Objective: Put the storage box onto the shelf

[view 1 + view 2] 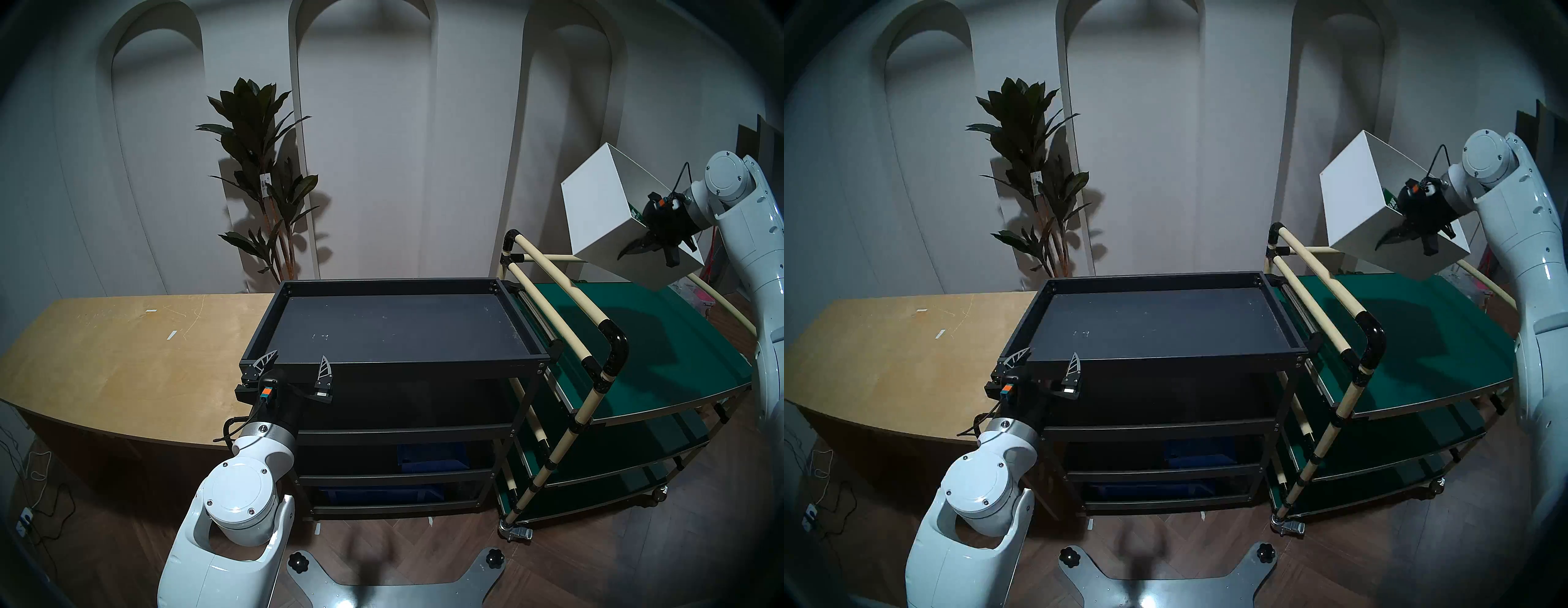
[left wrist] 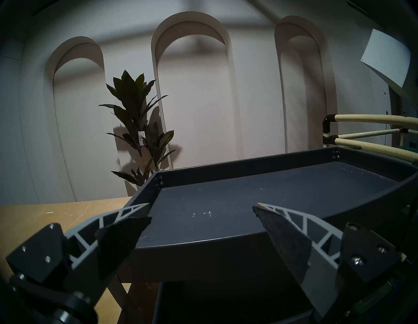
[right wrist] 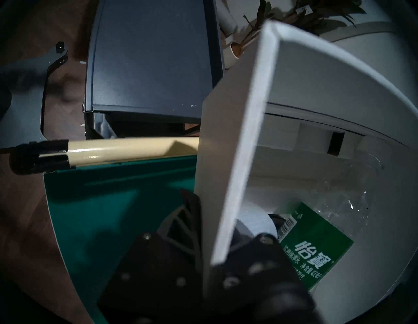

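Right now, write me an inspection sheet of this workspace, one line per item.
Surface: shelf top tray bare apart from small pale specks.
Job's things: storage box held tilted in the air above the green cart, not on the shelf; a green-labelled bottle lies inside.
Clutter: blue bins on the shelf's lower tiers; tape bits on the wooden table.
Grippers: right pincer shut on the box wall; left pincer open, empty, at the shelf's front left corner.
Cables: loose wires and a power strip on the floor at left.
Surroundings: potted plant against the arched wall; herringbone wood floor.
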Robot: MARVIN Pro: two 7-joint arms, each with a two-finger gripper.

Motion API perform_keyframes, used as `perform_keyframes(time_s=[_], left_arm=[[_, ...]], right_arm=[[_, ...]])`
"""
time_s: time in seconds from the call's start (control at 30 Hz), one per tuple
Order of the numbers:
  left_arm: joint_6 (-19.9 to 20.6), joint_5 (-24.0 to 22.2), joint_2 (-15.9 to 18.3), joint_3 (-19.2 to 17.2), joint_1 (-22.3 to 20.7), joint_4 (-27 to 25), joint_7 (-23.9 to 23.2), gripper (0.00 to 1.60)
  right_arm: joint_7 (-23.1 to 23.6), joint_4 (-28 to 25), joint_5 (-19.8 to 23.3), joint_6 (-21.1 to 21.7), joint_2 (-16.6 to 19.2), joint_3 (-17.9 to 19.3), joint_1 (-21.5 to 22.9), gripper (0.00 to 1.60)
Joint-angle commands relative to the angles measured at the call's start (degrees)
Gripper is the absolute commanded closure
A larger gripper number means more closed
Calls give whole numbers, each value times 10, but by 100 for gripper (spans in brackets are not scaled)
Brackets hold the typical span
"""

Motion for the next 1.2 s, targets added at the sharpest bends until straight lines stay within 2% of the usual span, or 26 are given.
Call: perform_keyframes(time_s=[0.0,0.2,0.63,0.8,1.17], left_arm=[[-4,0,-1,0,-7,-14,0,0],[-5,-1,0,0,-8,-17,1,0],[-5,-1,0,1,-10,-22,2,0],[-6,-1,0,1,-9,-26,2,0],[-5,-2,1,1,-8,-31,2,0]], right_arm=[[-3,-43,15,-11,-21,16,64,160],[-3,-61,29,-11,-31,17,75,160],[-3,-104,46,21,-54,-1,102,160],[-3,-101,52,49,-68,-22,117,160],[-3,-100,71,115,-118,-94,129,160]])
